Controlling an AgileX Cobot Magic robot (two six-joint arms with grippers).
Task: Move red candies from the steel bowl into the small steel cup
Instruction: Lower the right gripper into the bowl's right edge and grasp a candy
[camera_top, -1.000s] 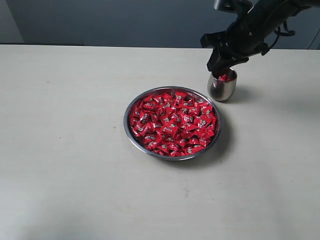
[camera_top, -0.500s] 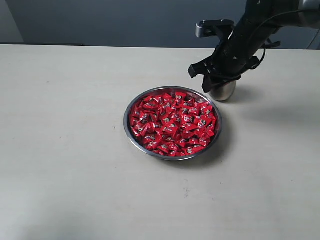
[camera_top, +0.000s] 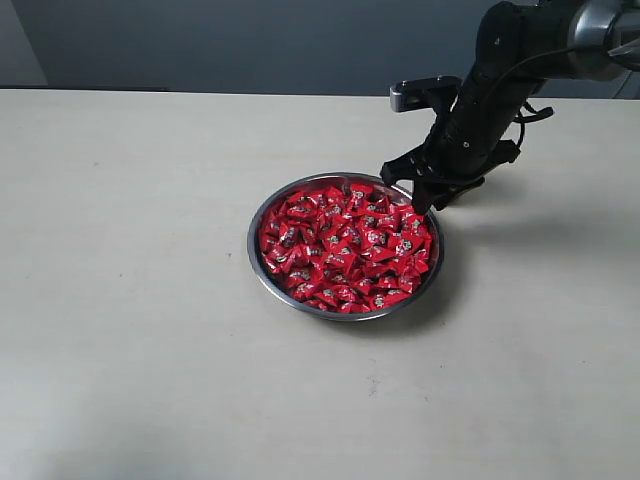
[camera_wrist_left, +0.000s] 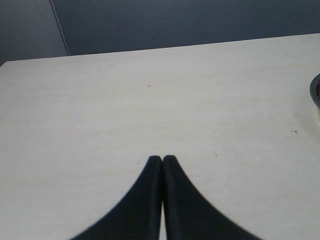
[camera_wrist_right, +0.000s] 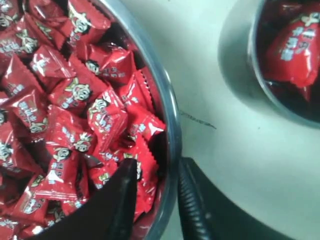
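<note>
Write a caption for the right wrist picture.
Right gripper open over the bowl rim; candies in bowl and cup.

Likely a lab: bare table (camera_top: 150, 380), plain dark wall (camera_top: 250, 40).

One steel bowl (camera_top: 252, 240), one small steel cup (camera_wrist_right: 237, 55), many red candies (camera_top: 345, 245).

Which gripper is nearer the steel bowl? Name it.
Right. The right gripper is at the rim of the steel bowl, fingers straddling it; the left gripper is apart, over the table.
</note>
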